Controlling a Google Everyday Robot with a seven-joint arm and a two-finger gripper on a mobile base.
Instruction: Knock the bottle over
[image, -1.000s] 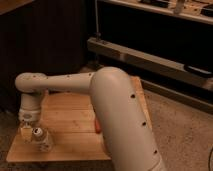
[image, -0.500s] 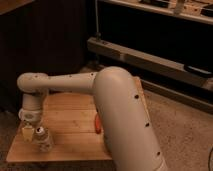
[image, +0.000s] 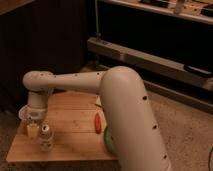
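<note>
Surface: You are looking at a small wooden surface (image: 75, 142) made of pale planks. It fills the lower left of the frame.

Room: Behind the surface the room is dark. A long grey shelf or rail (image: 150, 60) runs across the upper right. The floor (image: 190, 130) at the right looks speckled and pale.

Arm: The big white arm (image: 125, 110) comes in from the lower middle, bends, and reaches to the left side of the frame.

End effector: The end effector (image: 33, 118) hangs down at the left, low over the front left part of the surface. Its tips are nearly closed, most likely on something, but you cannot tell from here what it is.

Bottle: The bottle (image: 46, 137) stands upright at the lower left of the frame, near the front left of the surface. It sits just right of and below the end effector.

Tips: The yellowish tip of the end effector is just left of the bottle.

Other things: An orange, carrot-like thing (image: 98, 123) lies near the middle of the surface. A bit of something green (image: 107, 141) peeks out beside the arm.

Hidden or hard to see: The arm covers the right part of the surface and most of the green thing. The things on the top shelf are too dim to name.

Writing: You cannot read any words or labels.
</note>
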